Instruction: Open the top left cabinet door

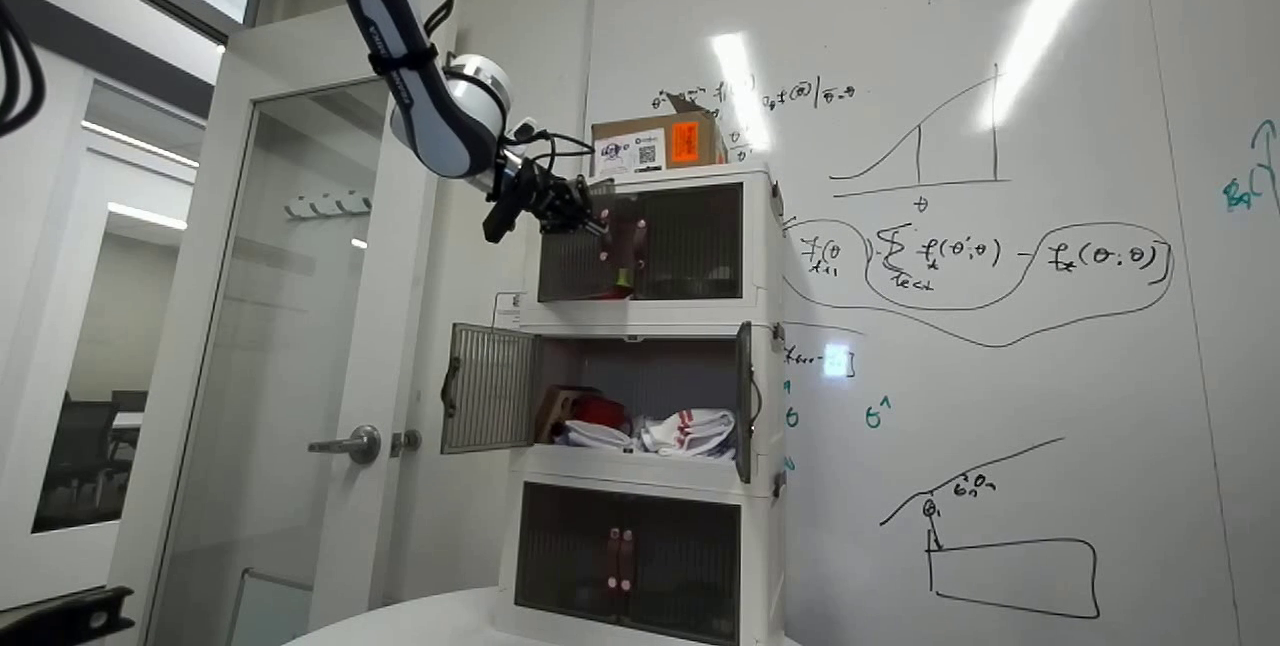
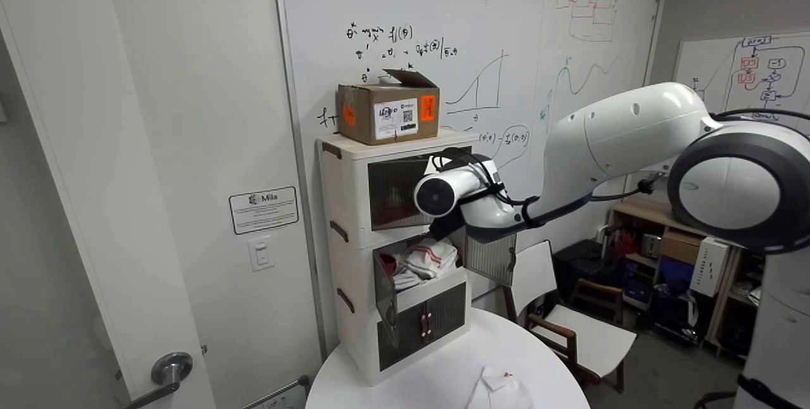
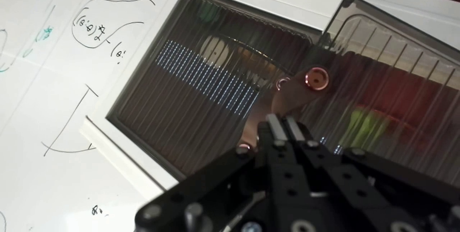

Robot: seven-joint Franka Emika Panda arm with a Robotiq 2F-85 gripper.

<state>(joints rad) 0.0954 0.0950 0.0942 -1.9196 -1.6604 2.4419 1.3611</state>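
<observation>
My gripper, almost closed, pinches the handle; I should arc the door outward (straight pulls may slip).

A round white table, only partly within both exterior views, carried the narrow white three-tier cabinet upright on its top, and in front of that, near but apart from its base, lay a rumpled white cloth with a small red mark.
</observation>
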